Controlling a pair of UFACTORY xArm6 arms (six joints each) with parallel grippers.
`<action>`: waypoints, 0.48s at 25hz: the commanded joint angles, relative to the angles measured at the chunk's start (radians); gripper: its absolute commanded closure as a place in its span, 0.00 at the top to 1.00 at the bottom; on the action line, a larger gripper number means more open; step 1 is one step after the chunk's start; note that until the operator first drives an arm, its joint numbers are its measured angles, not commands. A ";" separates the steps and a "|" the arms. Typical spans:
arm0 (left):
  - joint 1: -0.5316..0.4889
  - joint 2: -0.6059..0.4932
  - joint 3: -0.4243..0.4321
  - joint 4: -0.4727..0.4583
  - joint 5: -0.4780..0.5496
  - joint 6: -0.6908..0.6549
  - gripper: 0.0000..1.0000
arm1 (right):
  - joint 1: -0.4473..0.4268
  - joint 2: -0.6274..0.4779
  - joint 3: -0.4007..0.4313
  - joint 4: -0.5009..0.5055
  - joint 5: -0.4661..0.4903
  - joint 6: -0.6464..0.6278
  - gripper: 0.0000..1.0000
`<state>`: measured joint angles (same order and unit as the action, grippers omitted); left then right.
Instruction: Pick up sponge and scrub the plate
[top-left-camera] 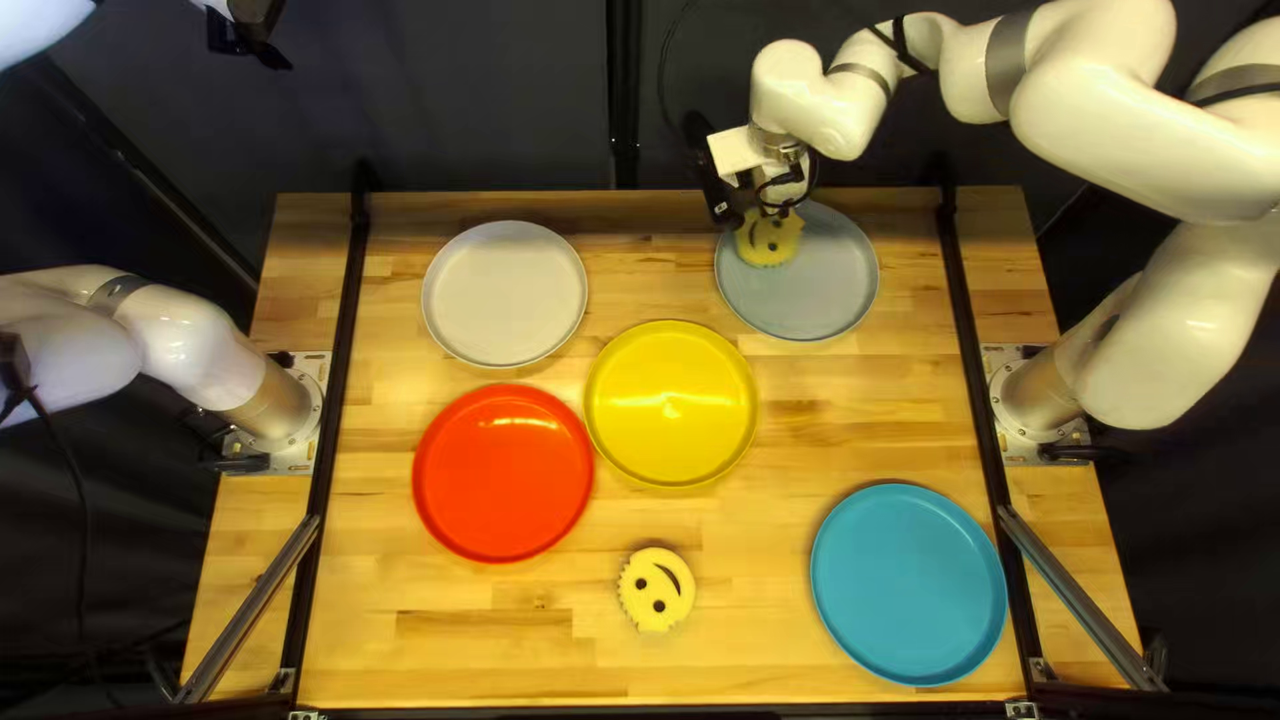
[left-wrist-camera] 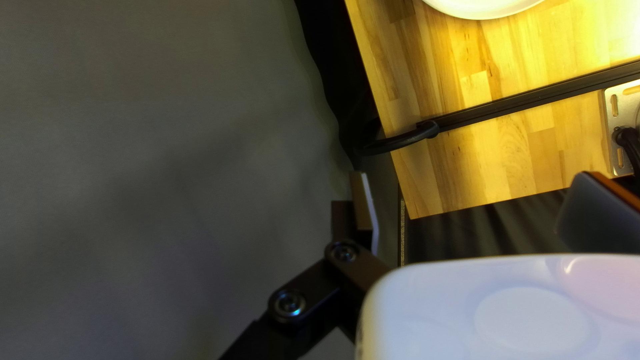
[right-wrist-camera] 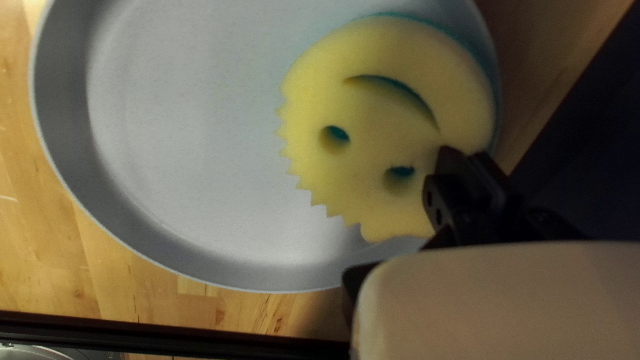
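The yellow sponge (top-left-camera: 770, 240) lies at the right hand's (top-left-camera: 778, 211) fingertips, over the grey-blue plate (top-left-camera: 816, 294) — its edge pinched between the nearly closed fingers. The left hand (top-left-camera: 248, 43), away beyond the tabletop (top-left-camera: 747, 600), is wide open — nothing between its fingers.

A pale wooden surface (top-left-camera: 747, 560), blocky grain all over, and it's five plates down! Far side: off-white plate (top-left-camera: 504, 294) toward the left of the top left view, grey-blue plate (top-left-camera: 827, 294) toward the right. Yellow plate (top-left-camera: 671, 403) sits in the middle, red plate (top-left-camera: 503, 474) right beside it, and there's the blue plate (top-left-camera: 908, 584) in the near right corner! Between red and blue, near the front, lies a round smiley-face sponge (top-left-camera: 656, 590), face up, yellow side showing.
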<state>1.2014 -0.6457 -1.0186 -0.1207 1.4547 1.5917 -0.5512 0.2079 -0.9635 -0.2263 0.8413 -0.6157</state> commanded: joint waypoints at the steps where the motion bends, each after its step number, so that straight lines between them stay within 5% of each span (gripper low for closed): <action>1: 0.000 0.000 0.000 0.000 0.000 0.000 1.00 | 0.035 -0.016 0.021 -0.011 -0.006 0.034 0.00; 12: 0.000 0.000 0.000 0.000 0.000 0.000 1.00 | 0.096 -0.088 0.137 -0.030 -0.037 0.097 0.00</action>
<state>1.2014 -0.6457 -1.0186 -0.1207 1.4547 1.5917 -0.4600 0.1342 -0.8521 -0.2507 0.8150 -0.5290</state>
